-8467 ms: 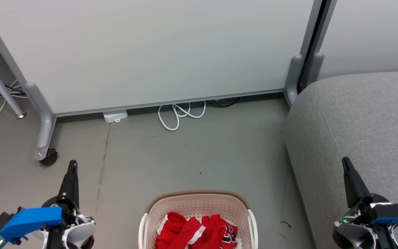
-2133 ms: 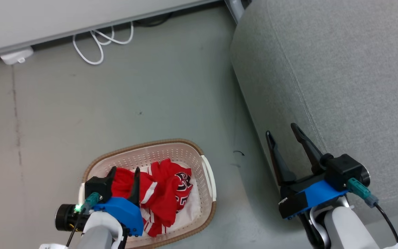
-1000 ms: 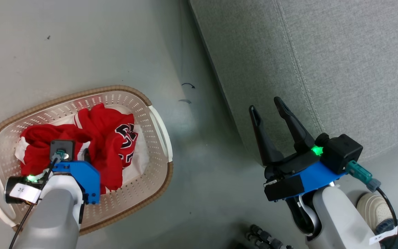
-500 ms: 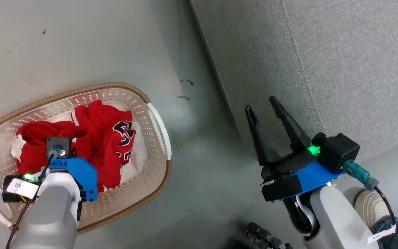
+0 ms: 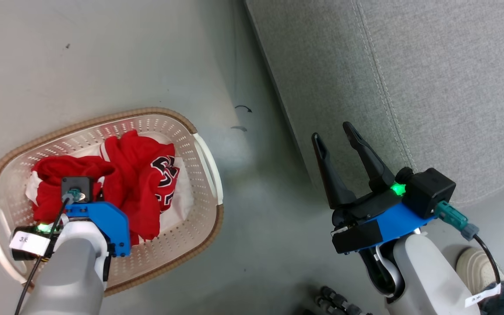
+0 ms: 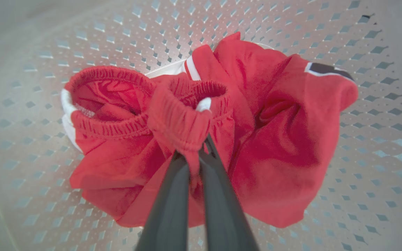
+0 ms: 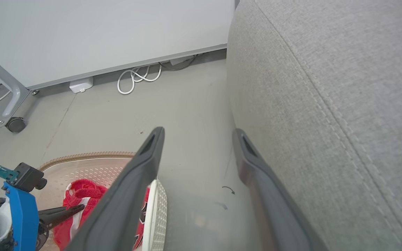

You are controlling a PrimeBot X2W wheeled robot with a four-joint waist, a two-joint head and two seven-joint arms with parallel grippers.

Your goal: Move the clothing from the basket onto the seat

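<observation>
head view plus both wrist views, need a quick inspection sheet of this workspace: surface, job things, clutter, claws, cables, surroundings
surface: grey floor, a few small dark marks.
job's things: red clothing bunched inside the basket; grey seat beside it, none moved yet.
clutter: dark ribbed object at the head view's bottom edge, cannot tell what.
claws: left claw shut on the clothing's elastic hem; right claw open, holding nothing, by the seat's edge.
cables: white cable looped on the floor near a white power block.
surroundings: pale panel, castor, a person's shoe.
</observation>
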